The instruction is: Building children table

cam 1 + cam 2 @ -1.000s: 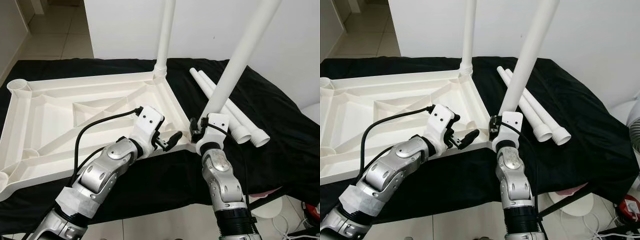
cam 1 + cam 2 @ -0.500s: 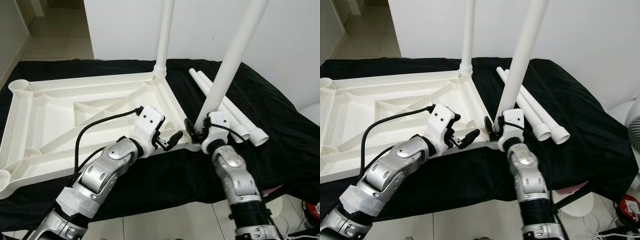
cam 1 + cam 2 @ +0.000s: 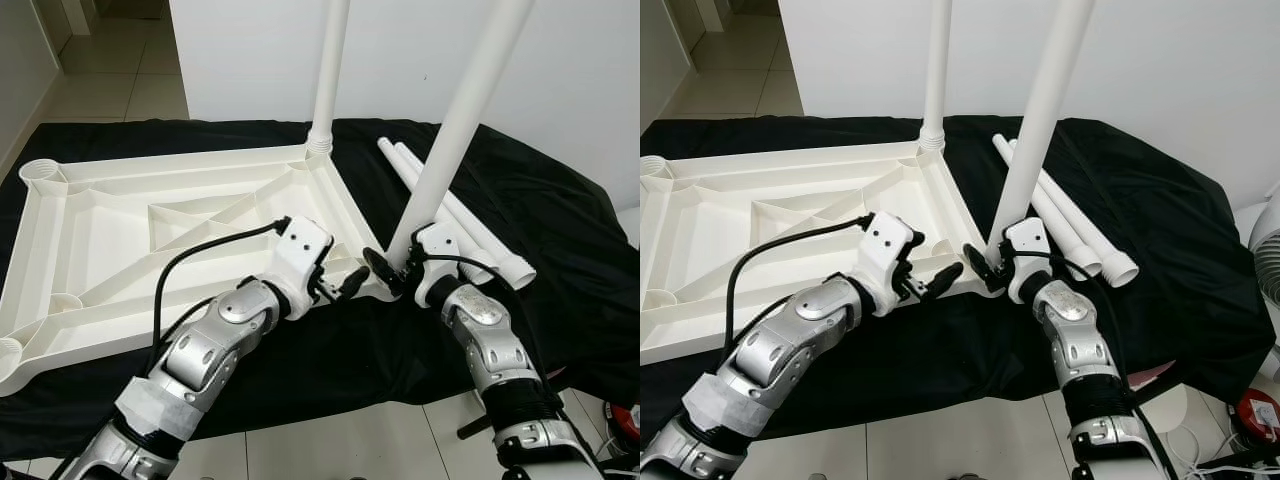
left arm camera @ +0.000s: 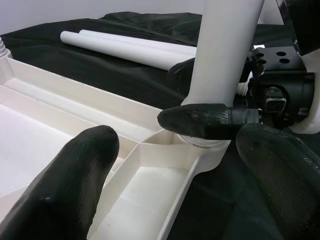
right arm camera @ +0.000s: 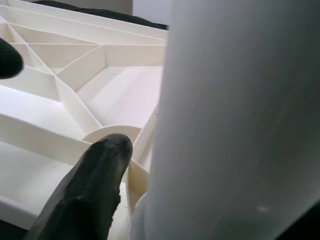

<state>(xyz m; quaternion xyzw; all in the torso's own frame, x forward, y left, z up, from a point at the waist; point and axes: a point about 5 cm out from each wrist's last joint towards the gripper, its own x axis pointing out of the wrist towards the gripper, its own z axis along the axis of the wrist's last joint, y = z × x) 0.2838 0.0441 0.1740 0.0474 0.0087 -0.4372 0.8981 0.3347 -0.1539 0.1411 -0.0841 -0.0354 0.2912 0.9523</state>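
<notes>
Nearest us, our left gripper (image 3: 345,285) hovers with fingers spread over the corner of the upturned white plastic ribbed tabletop (image 3: 120,235). Our right gripper (image 3: 385,272) stands open around the white plastic tube leg (image 3: 455,125) at that corner socket. Beyond, two spare white tube legs (image 3: 465,225) lie on the black cloth (image 3: 560,230).

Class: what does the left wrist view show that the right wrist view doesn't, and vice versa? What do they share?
Left wrist view: two spare legs lying on the black cloth, seen past the open left gripper. Right wrist view: the diagonal ribs across the upturned tabletop. Both: the right gripper open around the upright leg at its corner socket.
</notes>
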